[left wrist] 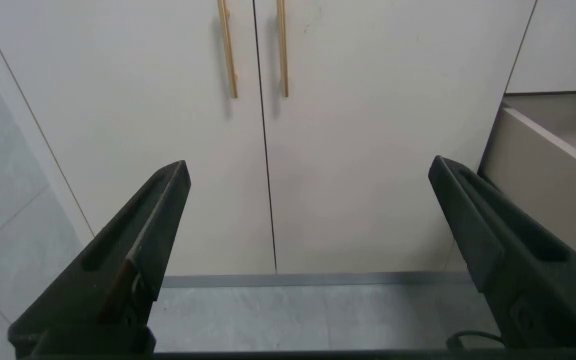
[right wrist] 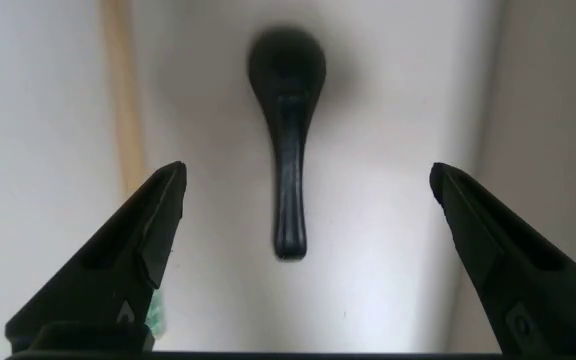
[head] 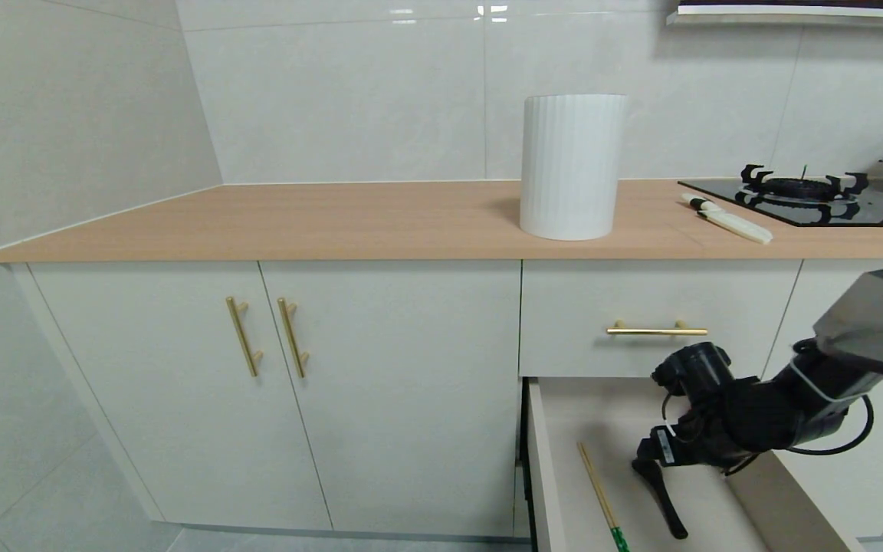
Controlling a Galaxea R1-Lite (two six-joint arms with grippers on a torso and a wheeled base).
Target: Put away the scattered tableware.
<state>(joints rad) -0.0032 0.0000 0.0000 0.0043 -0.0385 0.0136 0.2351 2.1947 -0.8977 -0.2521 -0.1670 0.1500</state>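
Observation:
A black spoon [head: 660, 494] [right wrist: 288, 150] lies on the floor of the open drawer [head: 543, 460], beside a pair of wooden chopsticks [head: 601, 494] [right wrist: 120, 100] with green ends. My right gripper [head: 698, 454] [right wrist: 303, 260] hangs open just above the spoon, which lies free between the spread fingers. Pale utensils [head: 727, 218] lie on the countertop [head: 334, 218] near the stove. My left gripper [left wrist: 308, 260] is open and holds nothing, low in front of the cabinet doors [left wrist: 368, 120].
A tall white ribbed container [head: 572, 165] stands on the counter. A gas hob [head: 809, 195] sits at the right end. Above the open drawer is a shut drawer with a gold handle [head: 656, 331]. The double doors have gold handles [head: 265, 337].

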